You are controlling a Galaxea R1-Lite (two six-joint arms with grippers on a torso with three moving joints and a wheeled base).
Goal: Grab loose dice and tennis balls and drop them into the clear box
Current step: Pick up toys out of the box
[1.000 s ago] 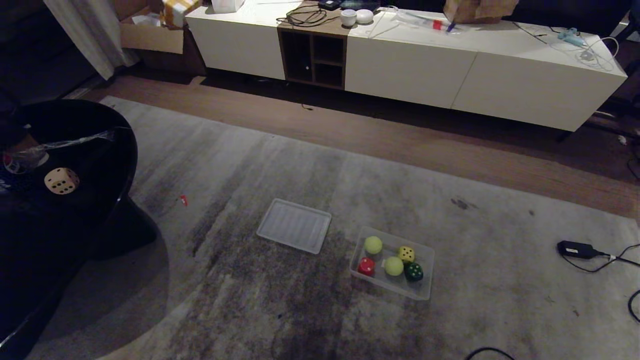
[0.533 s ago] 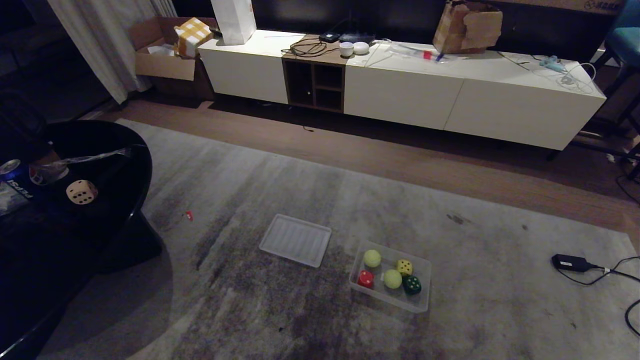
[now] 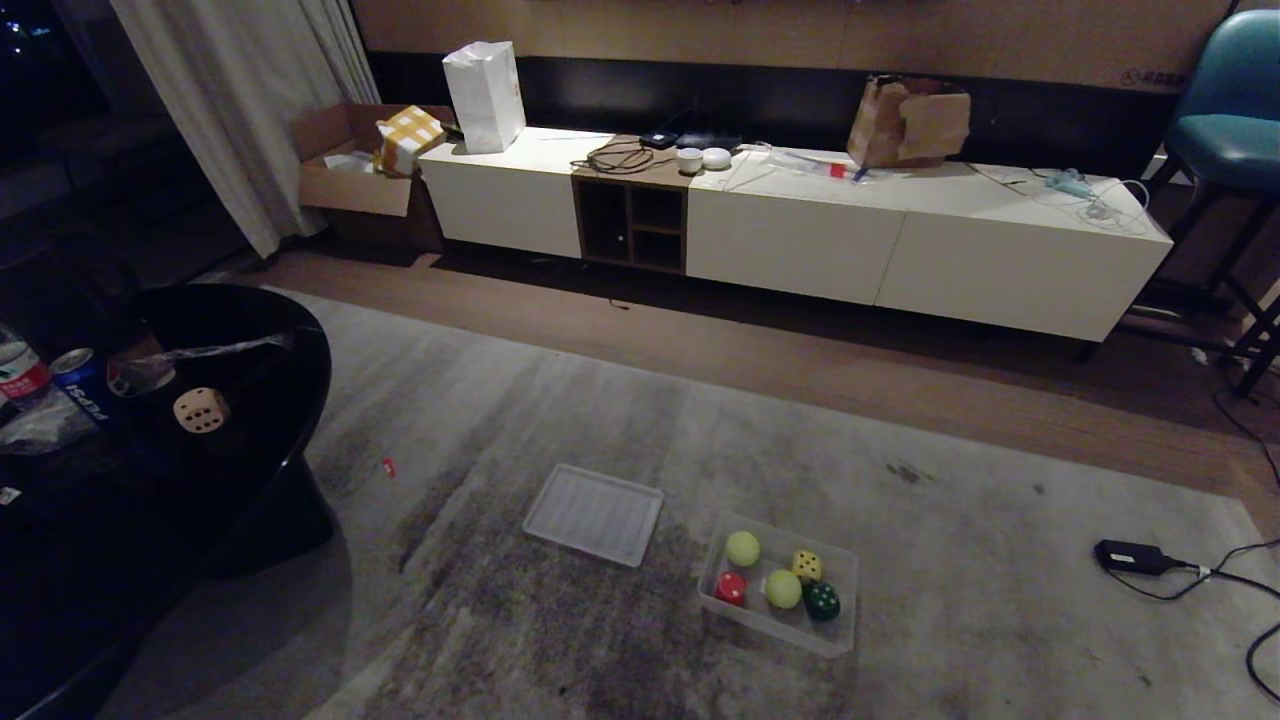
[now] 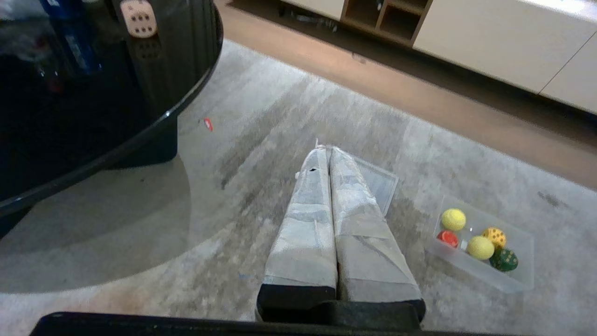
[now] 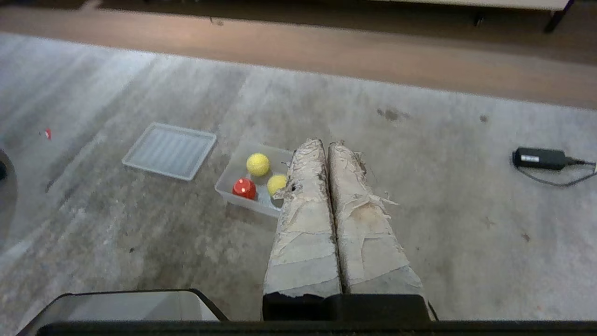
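**Tan die alone on the dark desk, box out on open rug**

Tan die point(image 3: 201, 410) well in from the curved rim of the round black desk point(image 3: 290, 330), at the left of the head view, near a blue can point(image 3: 82, 378) and a water bottle point(image 3: 20, 372). Out on the grey rug point(image 3: 560, 400), the clear box point(image 3: 842, 610) standing alone, its walls free on every side. Inside: two tennis balls point(image 3: 742, 548) and point(image 3: 783, 589), a yellow die point(image 3: 806, 566), a dark green die point(image 3: 823, 600), a small red piece point(image 3: 730, 587). Flat ribbed lid point(image 3: 594, 514) just beside the box, apart from it. Broad bare rug between desk edge and box; wood floor beyond, then a long white cabinet point(image 3: 800, 240). Black power brick point(image 3: 1130, 556) with trailing cable near the rug's right edge. Left hand point(image 4: 325, 150) and right hand point(image 5: 322, 143) both pressed together, holding nothing, hanging above the rug.
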